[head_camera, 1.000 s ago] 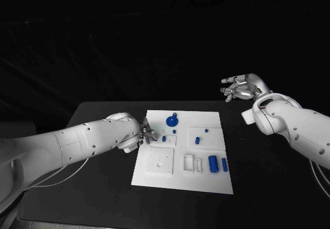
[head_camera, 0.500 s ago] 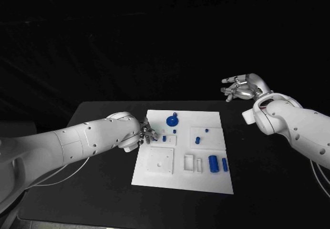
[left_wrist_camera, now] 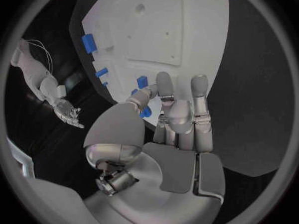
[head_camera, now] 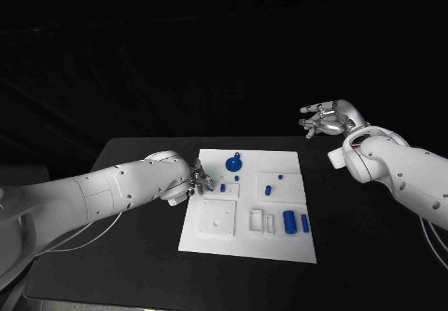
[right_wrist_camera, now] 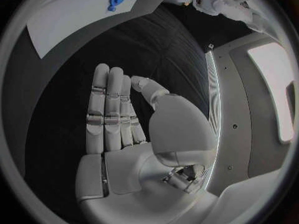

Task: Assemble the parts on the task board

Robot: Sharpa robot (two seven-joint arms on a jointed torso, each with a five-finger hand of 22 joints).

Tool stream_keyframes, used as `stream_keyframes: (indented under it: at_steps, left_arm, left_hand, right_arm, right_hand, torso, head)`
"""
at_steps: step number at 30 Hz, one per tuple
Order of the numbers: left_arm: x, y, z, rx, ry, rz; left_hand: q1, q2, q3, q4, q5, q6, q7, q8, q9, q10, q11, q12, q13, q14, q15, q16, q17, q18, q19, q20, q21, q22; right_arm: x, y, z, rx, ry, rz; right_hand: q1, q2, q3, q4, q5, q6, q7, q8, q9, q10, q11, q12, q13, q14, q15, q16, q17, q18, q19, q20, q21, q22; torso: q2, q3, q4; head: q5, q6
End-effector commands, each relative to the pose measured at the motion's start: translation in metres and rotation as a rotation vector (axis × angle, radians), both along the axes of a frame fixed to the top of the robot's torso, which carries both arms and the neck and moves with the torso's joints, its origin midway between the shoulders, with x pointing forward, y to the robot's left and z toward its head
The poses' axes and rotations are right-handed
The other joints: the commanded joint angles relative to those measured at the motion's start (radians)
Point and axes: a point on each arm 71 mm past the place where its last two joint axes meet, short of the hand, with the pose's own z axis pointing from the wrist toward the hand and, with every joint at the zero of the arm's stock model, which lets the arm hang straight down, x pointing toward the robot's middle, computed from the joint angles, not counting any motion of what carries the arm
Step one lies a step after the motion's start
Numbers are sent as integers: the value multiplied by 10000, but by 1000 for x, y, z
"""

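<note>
Left robot hand [head_camera: 198, 179] hovers at the left edge of the white task board [head_camera: 217, 241], its fingers [left_wrist_camera: 198, 92] closed over the board at a small blue part [head_camera: 222, 188], which it most likely holds. Across the board lie a round blue part [head_camera: 234, 163], several other small blue pieces [head_camera: 268, 190] and two blue cylinders [head_camera: 296, 222]. Right robot hand [head_camera: 325, 119] is raised well apart beyond the bench's far right corner, empty, fingers held together.

Hardly anything is changing over this last second: the left hand [head_camera: 198, 181] is holding still at the left edge of the task board [head_camera: 245, 243], its fingers [left_wrist_camera: 165, 84] closed at the small blue part [head_camera: 222, 188].
</note>
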Motion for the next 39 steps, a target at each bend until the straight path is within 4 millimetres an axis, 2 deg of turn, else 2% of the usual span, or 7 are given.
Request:
stream_keyframes:
  at_steps: [1,20,21,23,28,31,39]
  left_arm:
    - [-3,-3,-6,121,388,-245]
    - [-2,-7,-5,290,480,-518]
    - [-2,-8,-5,294,478,-539]
    - [-2,-9,-5,292,465,-570]
    - [-2,-11,-5,280,448,-637]
    - [-2,-12,-5,300,447,-682]
    - [-2,-13,-5,422,387,-809]
  left_hand:
    - [-7,88,182,-149,-48,1519,-1082,24,-1,378,-184,69,11,19,-44,54,13,51,-17,50,18,168]
    - [24,108,199,-248,-65,1540,-1082,20,7,376,-185,85,109,18,-34,136,106,57,-33,63,33,174]
    - [11,120,152,-196,-181,1564,-1092,25,3,377,-188,101,129,26,-33,165,157,60,-31,67,39,174]
    - [35,216,21,-66,-973,1625,-1117,28,9,376,-196,157,175,36,-34,209,222,52,-30,73,34,166]
    - [170,237,-171,93,-1093,1644,-1122,26,-25,375,-194,146,265,31,-32,237,257,48,-19,77,18,163]
    - [207,328,-339,256,-1782,1700,-1142,22,-2,373,-204,207,329,50,-28,314,374,43,-10,88,10,161]
    - [300,321,-422,277,-1764,1707,-1146,24,3,374,-203,204,365,45,-22,329,407,44,-11,93,3,163]
  right_arm:
    - [0,2,-1,-73,27,140]
    - [0,3,-5,-65,89,160]
    - [0,3,-5,-65,91,159]
    - [0,3,-5,-63,94,160]
    - [0,4,-5,-55,105,179]
    - [0,5,-5,-51,106,190]
    - [0,4,-5,-53,110,186]
  right_hand:
    - [-44,21,15,-30,32,55,16,-10,16,-81,-11,29,-1,35,31,-38,-3,4,-90,-2,54,-9]
    - [-41,15,30,-41,24,45,17,-10,16,-83,-10,27,-2,33,32,-41,-5,4,-96,-2,66,-11]
    - [-60,14,22,-44,26,39,17,-12,15,-79,-10,29,-3,34,33,-40,-5,3,-106,-2,86,-11]
    - [-60,14,22,-44,26,39,17,-12,15,-79,-10,29,-3,34,33,-40,-5,3,-106,-2,86,-11]
    - [-60,14,22,-44,26,39,17,-12,15,-79,-10,29,-3,34,33,-40,-5,3,-106,-2,86,-11]
    - [-54,20,23,-49,30,55,17,-10,16,-84,-11,28,-2,36,31,-38,-4,4,-108,-3,89,-16]
    - [-41,15,27,-66,28,68,16,-8,17,-82,-10,30,-2,34,30,-39,-4,4,-111,-4,95,-18]
  torso:
    - [4,-3,3]
    - [0,-8,15]
    - [0,-8,15]
    - [-1,-7,15]
    - [0,7,9]
    - [-6,14,6]
    - [-5,5,6]
  head:
    - [-20,-4]
    - [-40,-48]
    - [-40,-48]
    - [-37,-43]
    - [-24,-47]
    - [-42,-34]
    - [-48,-18]
